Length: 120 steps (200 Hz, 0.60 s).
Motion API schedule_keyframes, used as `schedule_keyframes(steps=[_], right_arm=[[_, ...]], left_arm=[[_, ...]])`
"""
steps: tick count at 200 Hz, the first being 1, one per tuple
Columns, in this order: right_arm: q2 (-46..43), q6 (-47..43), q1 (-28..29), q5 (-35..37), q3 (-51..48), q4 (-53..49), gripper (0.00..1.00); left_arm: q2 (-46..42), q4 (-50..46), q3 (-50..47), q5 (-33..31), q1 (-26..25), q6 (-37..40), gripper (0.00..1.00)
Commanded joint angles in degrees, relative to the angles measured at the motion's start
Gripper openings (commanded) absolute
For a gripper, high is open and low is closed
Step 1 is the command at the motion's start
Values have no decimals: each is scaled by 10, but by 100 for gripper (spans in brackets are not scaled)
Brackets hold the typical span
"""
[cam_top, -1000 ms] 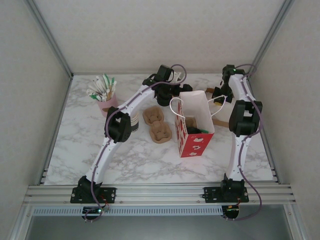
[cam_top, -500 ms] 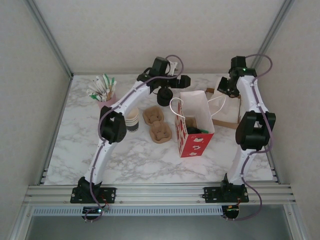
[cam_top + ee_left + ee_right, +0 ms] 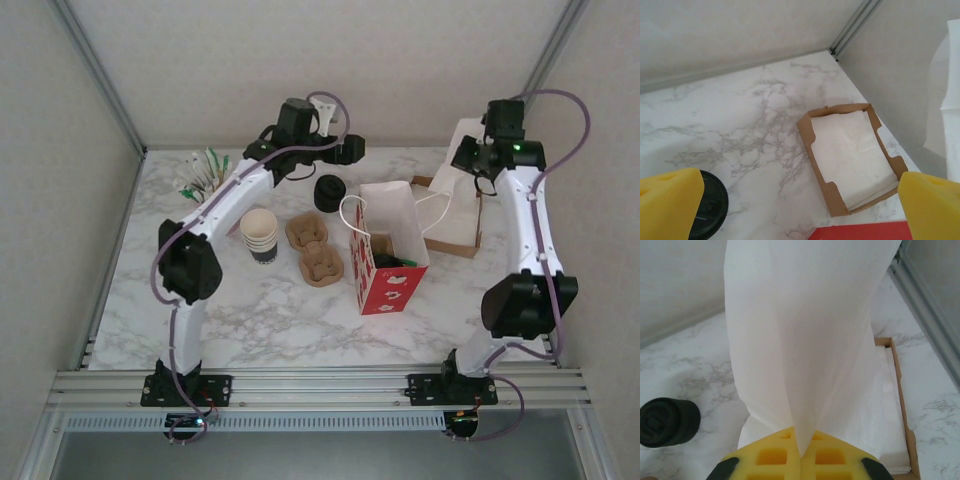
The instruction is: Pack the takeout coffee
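**Top view:** The step in hand looks like adding a napkin to the order. The right gripper [image 3: 474,163] is raised at the far right, pinching a napkin [image 3: 460,135] above the box [image 3: 470,245]. The left gripper [image 3: 346,150] hangs at the far middle, above the lids [image 3: 328,192]. The bag [image 3: 392,285] stands open in the middle. A dark shape [image 3: 397,262] lies low inside it, but I cannot tell whether that is the coffee. Next, the right arm must carry the napkin left and nearer, over the bag's mouth, then let go.

**Left wrist:** The left gripper [image 3: 800,200] has its pads spread wide and holds nothing. The box [image 3: 812,150] and lids [image 3: 712,205] lie below.

**Right wrist:** The right gripper [image 3: 800,452] is clamped tight on the hanging napkin [image 3: 805,330], over the box [image 3: 904,410].

**Change:** A second ago the right gripper was low over the box; it has now risen with the napkin. The left arm has lifted and pulled back, uncovering the cups [image 3: 260,235].
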Motion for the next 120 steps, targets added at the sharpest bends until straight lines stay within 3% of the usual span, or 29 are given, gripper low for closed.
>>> schedule_keyframes(steps=[1,67,120], right_arm=[[-48,-3,2,4,-5,-15,0],[-150,-12,4,-88,25,-48,0],[-181,-23,26,-259,64,-84,0]], left_arm=[[-94,57,-46,-34,2,49,100],[-273,108,-193,-89,-51,139,100],[-348,96,-228,-83,-101,178,99]])
